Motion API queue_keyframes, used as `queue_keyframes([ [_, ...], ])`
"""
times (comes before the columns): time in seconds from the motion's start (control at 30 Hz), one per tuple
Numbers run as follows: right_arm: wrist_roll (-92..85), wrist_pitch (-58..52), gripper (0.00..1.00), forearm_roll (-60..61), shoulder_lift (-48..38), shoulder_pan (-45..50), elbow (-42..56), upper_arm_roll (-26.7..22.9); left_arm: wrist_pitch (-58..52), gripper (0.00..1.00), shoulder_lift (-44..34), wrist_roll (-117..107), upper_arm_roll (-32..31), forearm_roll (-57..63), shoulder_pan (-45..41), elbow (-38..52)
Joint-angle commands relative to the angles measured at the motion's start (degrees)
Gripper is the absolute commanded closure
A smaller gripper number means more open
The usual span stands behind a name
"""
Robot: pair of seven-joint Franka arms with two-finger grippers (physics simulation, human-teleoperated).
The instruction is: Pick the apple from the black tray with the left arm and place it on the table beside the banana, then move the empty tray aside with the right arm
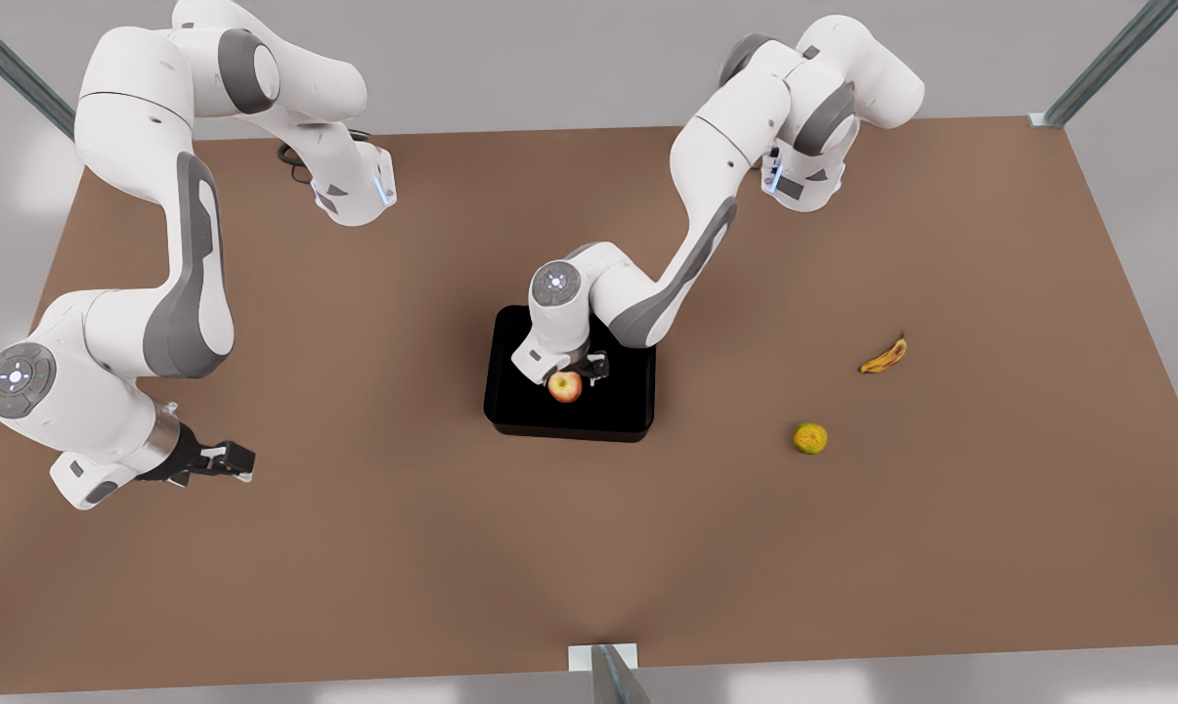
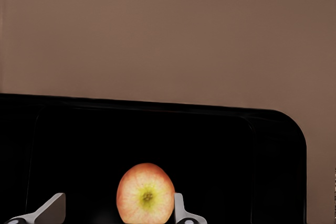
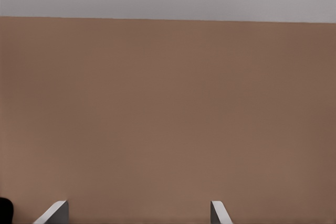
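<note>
The apple point(image 1: 565, 387), red-pink over pale yellow, lies in the black tray point(image 1: 620, 413) near the middle of the table point(image 1: 373, 587). My left gripper point(image 1: 581, 375) hangs low over the tray, open, with the apple point(image 2: 145, 194) between its fingers. One finger point(image 2: 179, 209) is against the apple; the other point(image 2: 52, 211) stands well apart from it. The tray's rim point(image 2: 157, 107) shows in the left wrist view. The banana point(image 1: 884, 356) lies on the table toward the front view's right. My right gripper point(image 1: 225, 460) waits open above the table at the front view's left, nothing between its fingers point(image 3: 55, 211).
A rough yellow-green round fruit point(image 1: 810, 438) sits on the table between the tray and the banana, nearer the front edge. Bare brown tabletop surrounds the tray. Metal frame posts point(image 1: 1102, 64) stand at the table's corners and front edge.
</note>
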Motion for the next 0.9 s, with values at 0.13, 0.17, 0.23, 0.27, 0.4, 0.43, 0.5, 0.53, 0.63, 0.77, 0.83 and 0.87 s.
queue_keyframes([
  [0.13,-0.05,-0.24,0.0,0.01,-0.08,-0.03,0.03,0.03,7.98,0.0,-0.01,-22.6,0.0,2.81,-1.57,-3.32],
  [0.17,-0.05,-0.24,0.0,0.01,-0.08,-0.03,0.03,0.03,8.33,0.0,0.33,-22.69,0.0,2.9,-1.66,-3.06],
  [0.23,-0.05,-0.24,0.0,0.01,-0.08,-0.03,0.03,0.03,9.47,0.0,1.04,-22.51,0.0,4.04,-1.57,-3.41],
  [0.27,-0.05,-0.24,0.0,0.01,-0.08,-0.03,0.03,0.03,9.47,0.0,1.22,-22.51,0.0,4.21,-1.57,-3.41],
  [0.4,-0.05,-0.24,0.0,-0.08,-0.08,0.05,0.03,0.03,11.41,0.0,2.54,-22.86,0.0,5.97,-1.66,-4.38],
  [0.43,-0.05,-0.24,0.0,-0.08,-0.08,0.05,0.03,0.03,11.94,0.0,2.71,-23.65,0.0,6.06,-1.84,-4.64],
  [0.5,-0.05,-0.24,0.0,-0.08,-0.08,0.05,0.03,0.03,12.2,0.0,2.89,-23.74,0.09,7.46,-2.71,-6.31],
  [0.53,-0.05,-0.24,0.0,-0.08,-0.08,-0.03,0.03,0.03,12.55,0.0,2.97,-25.32,0.09,8.79,-2.8,-6.57],
  [0.63,-0.05,-0.24,0.0,0.01,-0.08,0.05,0.03,0.03,13.61,0.0,3.33,-26.11,0.09,8.79,-2.8,-6.84],
  [0.77,-0.05,-0.24,0.0,-0.08,-0.08,-0.03,0.03,0.03,14.13,0.0,4.12,-26.11,0.09,10.28,-2.8,-7.19],
  [0.83,-0.05,-0.24,0.0,-0.08,-0.08,-0.03,0.03,0.03,14.48,0.0,4.73,-26.11,0.09,10.81,-2.8,-7.19],
  [0.87,-0.05,-0.24,0.0,-0.08,-0.08,-0.03,0.03,0.03,14.48,0.04,4.82,-26.2,0.09,10.81,-2.8,-7.19],
])
